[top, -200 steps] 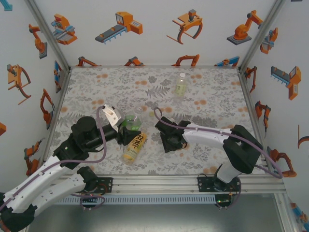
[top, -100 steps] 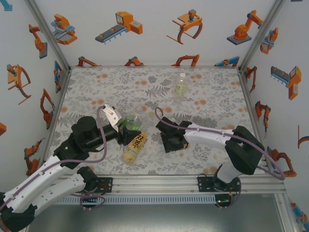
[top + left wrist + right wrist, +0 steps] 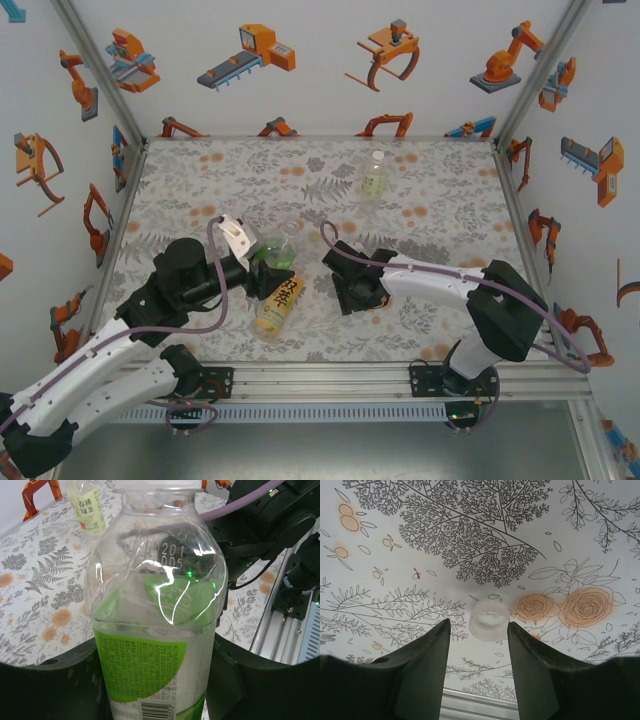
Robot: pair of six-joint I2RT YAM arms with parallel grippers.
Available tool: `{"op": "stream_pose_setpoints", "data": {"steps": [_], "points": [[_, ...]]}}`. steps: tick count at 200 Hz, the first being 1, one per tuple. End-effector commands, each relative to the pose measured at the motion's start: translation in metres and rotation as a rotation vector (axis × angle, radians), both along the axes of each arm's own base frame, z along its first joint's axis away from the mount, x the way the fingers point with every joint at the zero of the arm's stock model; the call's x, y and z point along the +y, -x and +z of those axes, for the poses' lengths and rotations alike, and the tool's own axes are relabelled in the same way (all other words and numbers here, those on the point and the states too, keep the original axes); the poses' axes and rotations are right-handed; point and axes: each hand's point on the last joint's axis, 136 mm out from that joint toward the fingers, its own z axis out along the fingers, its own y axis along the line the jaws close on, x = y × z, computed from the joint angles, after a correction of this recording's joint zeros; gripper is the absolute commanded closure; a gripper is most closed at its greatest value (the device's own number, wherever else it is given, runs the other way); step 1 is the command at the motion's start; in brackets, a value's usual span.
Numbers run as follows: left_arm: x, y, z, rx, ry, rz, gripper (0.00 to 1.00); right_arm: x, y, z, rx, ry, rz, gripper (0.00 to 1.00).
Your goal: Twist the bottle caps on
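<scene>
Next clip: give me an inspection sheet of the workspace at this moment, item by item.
Surface: floral-print table cover, lying flat.
Job's things: green-label bottle held in the left gripper; amber bottle lying on its side; pale-label bottle upright at the far side, capped; loose cap on the cover.
Clutter: nothing seen.
Grippers: left gripper jaws shut on the green-label bottle; right gripper jaws open either side of the loose cap, not closed on it.
Cables: purple cable along each arm, no snag seen.
Surroundings: white walls with orange robot pictures; metal frame.
</scene>
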Motion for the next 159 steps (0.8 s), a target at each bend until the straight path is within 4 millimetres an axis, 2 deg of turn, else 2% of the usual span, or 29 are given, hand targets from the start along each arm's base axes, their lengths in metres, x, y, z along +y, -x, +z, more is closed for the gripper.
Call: {"op": "stream_pose_setpoints", "data": {"steps": [1, 50, 75, 96, 131, 159], "points": [[-0.001, 0.002, 0.019, -0.027, 0.052, -0.014, 1.0, -0.003, 0.0, -0.005, 0.002, 0.029, 0.0, 0.52], [0.0, 0.002, 0.018, -0.024, 0.049, -0.01, 1.0, -0.004, 0.003, -0.015, 0.018, 0.031, -0.001, 0.54], [0.0, 0.001, 0.017, -0.022, 0.048, -0.008, 1.0, -0.004, 0.006, -0.022, 0.029, 0.025, -0.008, 0.6], [0.0, 0.001, 0.018, -0.023, 0.049, -0.007, 1.0, -0.002, 0.006, -0.022, 0.031, 0.005, -0.02, 0.7], [-0.001, 0.0, 0.018, -0.023, 0.047, -0.006, 1.0, 0.014, -0.001, -0.007, 0.02, -0.131, -0.054, 0.76], [-0.002, 0.0, 0.018, -0.022, 0.047, -0.007, 0.99, 0.015, -0.009, -0.009, 0.044, -0.273, -0.113, 0.76]]}}
